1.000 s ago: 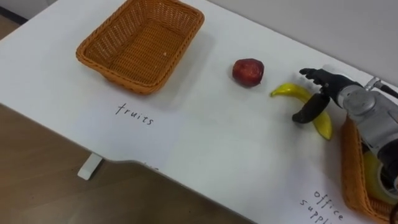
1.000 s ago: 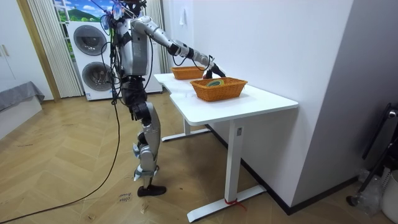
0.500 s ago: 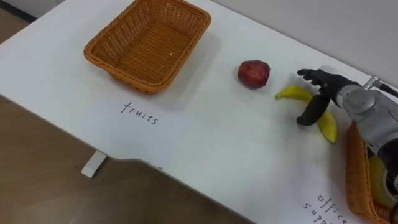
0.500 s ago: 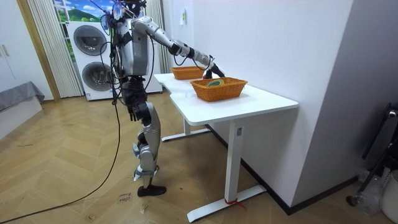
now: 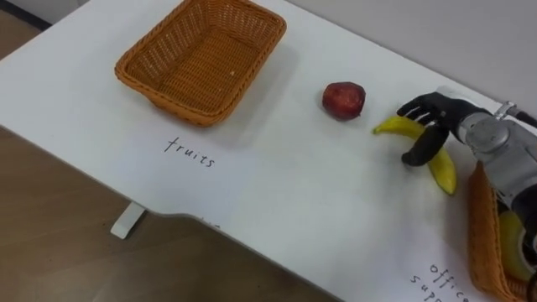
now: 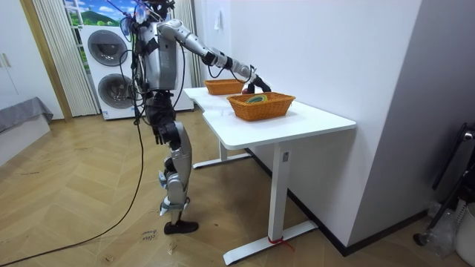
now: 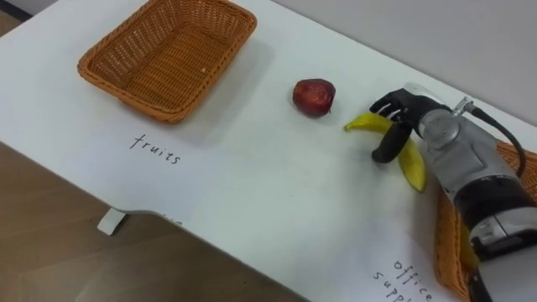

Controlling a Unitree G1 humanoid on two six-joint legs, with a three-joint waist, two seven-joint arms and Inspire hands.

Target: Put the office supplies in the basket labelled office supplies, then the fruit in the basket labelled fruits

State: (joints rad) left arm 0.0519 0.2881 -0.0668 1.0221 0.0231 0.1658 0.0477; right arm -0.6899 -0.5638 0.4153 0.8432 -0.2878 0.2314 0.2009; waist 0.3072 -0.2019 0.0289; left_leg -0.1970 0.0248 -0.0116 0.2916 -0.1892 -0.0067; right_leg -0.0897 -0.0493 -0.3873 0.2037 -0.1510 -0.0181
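Wicker basket (image 5: 180, 107) stands behind "fruits" label (image 5: 190, 153); right hand (image 5: 438, 117) curls round banana (image 5: 442, 168).

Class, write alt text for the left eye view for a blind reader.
The robot's right hand curls round a yellow banana on the white table. Left of it lie a red apple, then an empty wicker basket marked fruits.

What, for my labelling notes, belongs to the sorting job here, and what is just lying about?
Job: fruit basket, apple, banana with the right hand curled on it, office-supplies basket holding a yellow roll.
Lying about: washing machines, curtain.
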